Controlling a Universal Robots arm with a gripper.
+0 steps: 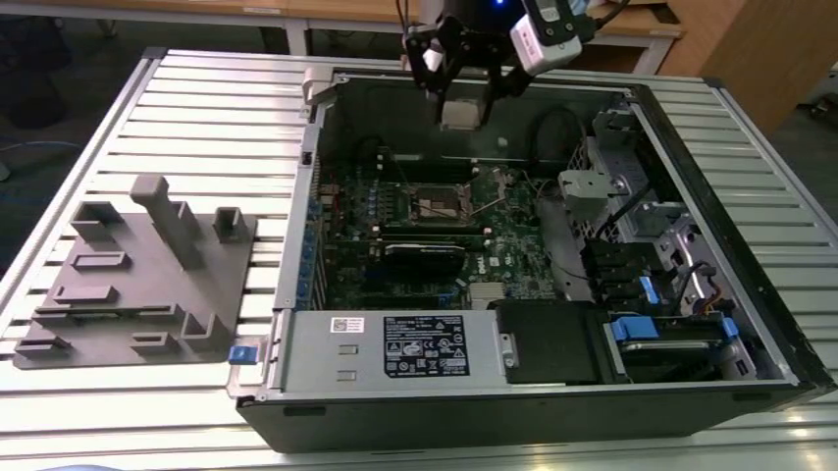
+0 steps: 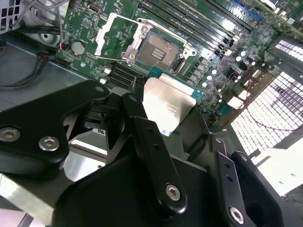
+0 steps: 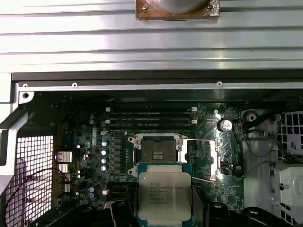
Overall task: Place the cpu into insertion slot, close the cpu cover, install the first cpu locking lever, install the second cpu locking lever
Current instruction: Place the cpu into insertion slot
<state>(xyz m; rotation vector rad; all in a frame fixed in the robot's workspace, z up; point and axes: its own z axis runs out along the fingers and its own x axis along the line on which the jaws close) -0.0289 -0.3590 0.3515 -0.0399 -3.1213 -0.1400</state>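
Observation:
My gripper (image 1: pixel 461 116) hangs above the open computer case, shut on the cpu (image 1: pixel 461 111), a flat silver-grey square. In both wrist views the cpu (image 2: pixel 166 105) (image 3: pixel 164 197) sits between the black fingers (image 2: pixel 144 135), held by its edges. The insertion slot (image 1: pixel 439 202) (image 2: pixel 161 49) (image 3: pixel 155 153) lies below on the green board, bare, with its contact field exposed. The cpu cover (image 2: pixel 116 35) (image 3: pixel 221 156) is swung open beside the slot. A thin locking lever (image 3: pixel 199 140) stands out from the socket. The cpu hovers well above the slot, apart from it.
A grey box with a black label (image 1: pixel 392 348) fills the case's near side. Drive bays, cables and blue connectors (image 1: pixel 642 294) crowd the exterior view's right. Memory slots (image 3: pixel 151 118) run beside the socket. A grey fixture plate (image 1: pixel 144 275) lies on the slatted table at the left.

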